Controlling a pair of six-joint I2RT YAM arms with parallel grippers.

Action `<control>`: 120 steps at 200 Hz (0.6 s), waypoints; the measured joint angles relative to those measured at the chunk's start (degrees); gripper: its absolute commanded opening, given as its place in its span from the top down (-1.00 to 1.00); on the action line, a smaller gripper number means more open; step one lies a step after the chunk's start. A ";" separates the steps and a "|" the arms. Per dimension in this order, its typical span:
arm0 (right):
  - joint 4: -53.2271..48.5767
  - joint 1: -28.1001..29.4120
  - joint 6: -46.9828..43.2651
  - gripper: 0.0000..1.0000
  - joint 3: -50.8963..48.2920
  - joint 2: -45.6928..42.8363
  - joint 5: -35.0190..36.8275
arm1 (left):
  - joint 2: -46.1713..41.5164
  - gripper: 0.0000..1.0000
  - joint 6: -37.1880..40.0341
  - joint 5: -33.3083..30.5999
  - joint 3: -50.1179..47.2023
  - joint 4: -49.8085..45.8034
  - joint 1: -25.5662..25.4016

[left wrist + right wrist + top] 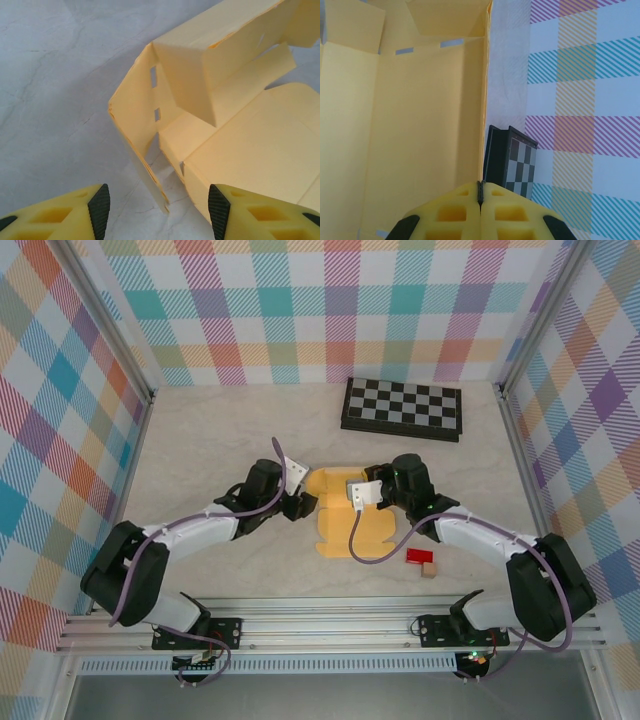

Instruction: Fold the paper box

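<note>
The paper box (338,525) lies half-formed in the middle of the table (220,440), between the two arms. Its yellow-orange base panel is flat on the surface. At the far end its walls stand up, with a slotted side wall and a flap folded inward, as seen from the left wrist (240,150).

The left tool (300,506) has its fingers apart at the box's left edge. In its own view (159,205) the raised side wall stands ahead of the gap, and neither pad touches it. The right tool (352,494) has its fingers pressed together (480,192). The upright wall of the box (420,125) runs edge-on straight into their seam, so it looks pinched there.

A folded checkerboard (402,408) sits well apart at the far side of the table, near the back wall. A small red block (418,556) and a tan block (429,569) touch each other just right of the box. The table is pale and marbled. Plaid walls (300,300) in pastel colours enclose it on three sides.
</note>
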 measured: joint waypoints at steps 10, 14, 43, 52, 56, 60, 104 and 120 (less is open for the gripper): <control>-0.02 0.00 -0.28 1.00 -0.13 0.00 0.04 | -2.64 -0.16 0.24 -0.17 -0.07 -1.20 0.00; -0.02 0.00 -0.44 1.00 -0.17 0.02 0.07 | -3.76 -0.16 0.33 -0.48 -0.13 -1.33 0.00; -0.02 0.00 -1.07 1.00 -0.22 0.28 0.44 | -11.41 -0.18 1.60 -6.16 -2.05 0.11 1.11; -0.04 0.00 -1.09 1.00 -0.22 0.37 0.39 | -11.72 -0.18 1.73 -8.35 -2.75 1.07 2.08; -0.07 0.00 -1.09 1.00 -0.24 0.37 0.42 | -11.50 -0.18 1.73 -9.38 -3.06 1.49 2.64; -0.13 0.00 -1.09 1.00 -0.24 0.37 0.42 | -11.17 -0.17 1.73 -10.27 -3.50 2.10 3.26; -0.81 0.00 -1.09 1.00 -0.24 0.37 0.20 | -3.72 -0.15 2.69 -11.13 -7.02 6.84 8.59; -0.98 0.00 -1.09 1.00 -0.24 0.37 0.00 | -1.07 -0.15 4.00 -8.28 -6.14 7.13 8.74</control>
